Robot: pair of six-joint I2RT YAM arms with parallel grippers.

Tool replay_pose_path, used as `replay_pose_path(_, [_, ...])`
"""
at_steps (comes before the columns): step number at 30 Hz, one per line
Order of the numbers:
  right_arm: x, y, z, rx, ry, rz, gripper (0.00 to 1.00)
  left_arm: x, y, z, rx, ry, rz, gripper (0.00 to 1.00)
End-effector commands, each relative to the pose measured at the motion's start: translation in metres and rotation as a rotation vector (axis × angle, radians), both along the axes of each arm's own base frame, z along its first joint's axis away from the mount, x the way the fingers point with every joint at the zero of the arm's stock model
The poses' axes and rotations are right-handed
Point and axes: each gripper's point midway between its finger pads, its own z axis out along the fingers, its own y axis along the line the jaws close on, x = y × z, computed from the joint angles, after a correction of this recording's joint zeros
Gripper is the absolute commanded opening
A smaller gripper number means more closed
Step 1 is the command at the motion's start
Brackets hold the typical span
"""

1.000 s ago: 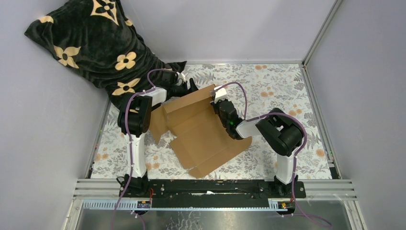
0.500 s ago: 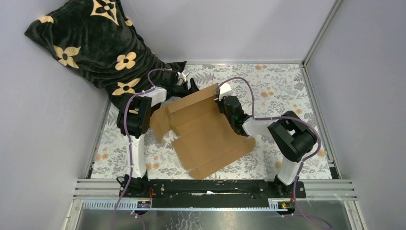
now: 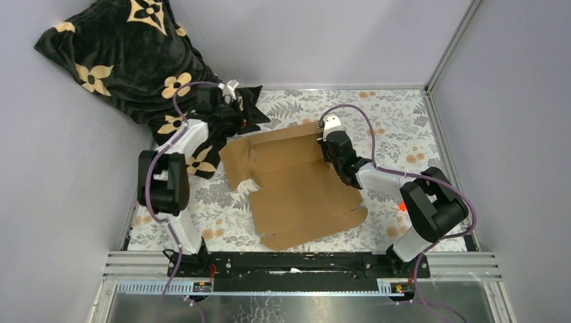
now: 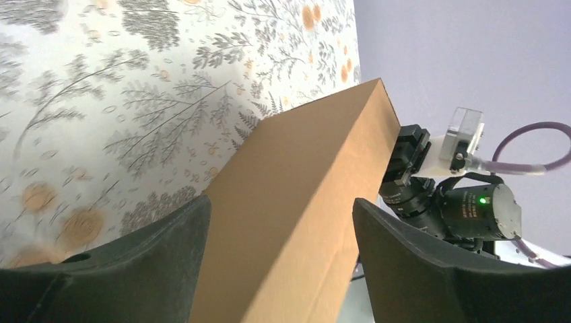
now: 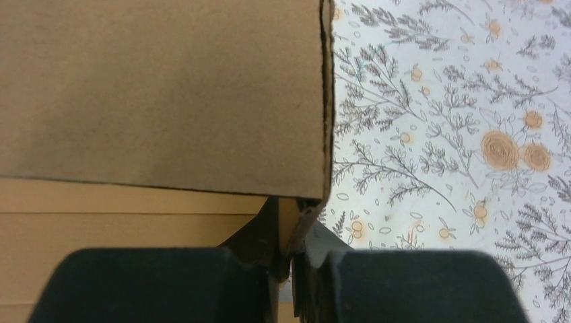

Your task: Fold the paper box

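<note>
The paper box (image 3: 296,185) lies half-open at the centre of the top view; it is light, stiff corrugated card that will likely bend only along its creases. The right gripper (image 5: 289,259) pinches the right end of the raised rear panel, a sensible thin-edge hold. The left gripper (image 4: 279,202) stands spread wide, clamping nothing.

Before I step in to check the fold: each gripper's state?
Left gripper: open, nothing held.
Right gripper: shut on an edge of the paper box.

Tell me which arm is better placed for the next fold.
Right, probably: the right gripper is shut on the box at its far flap, ready to turn it; the left gripper is open, gripping nothing.
</note>
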Motion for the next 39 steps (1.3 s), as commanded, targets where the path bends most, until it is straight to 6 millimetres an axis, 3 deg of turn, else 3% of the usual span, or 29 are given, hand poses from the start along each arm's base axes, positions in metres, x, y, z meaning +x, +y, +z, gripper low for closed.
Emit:
replay_pose_path(1, [-0.008,-0.023,-0.005,-0.061,0.053,-0.064,0.0,-0.014,0.031,-0.002,0.096,-0.013,0.141,0.83])
replay_pose_path(7, [-0.011,-0.034,0.002,-0.073,0.091,-0.08,0.0,-0.027,0.077,-0.003,0.231,-0.02,0.369,0.82])
replay_pose_path(14, [-0.015,-0.041,-0.01,-0.066,0.152,-0.084,0.0,-0.04,0.114,0.009,0.297,-0.071,0.543,0.81])
replay_pose_path(20, [-0.016,-0.042,-0.014,-0.05,0.175,-0.079,0.0,-0.053,0.146,-0.01,0.343,-0.014,0.666,0.79])
replay_pose_path(26, [-0.015,-0.038,-0.018,-0.037,0.203,-0.059,0.0,-0.063,0.152,-0.036,0.355,0.051,0.712,0.65])
replay_pose_path(29, [-0.016,-0.034,-0.02,-0.012,0.221,-0.057,0.0,-0.066,0.146,-0.047,0.337,0.058,0.679,0.63])
replay_pose_path(32, [-0.015,-0.03,-0.023,-0.004,0.241,-0.047,0.0,-0.072,0.133,-0.052,0.279,0.038,0.632,0.64])
replay_pose_path(39, [-0.014,-0.026,-0.029,0.005,0.275,-0.041,0.0,-0.083,0.094,-0.035,0.115,-0.094,0.531,0.78])
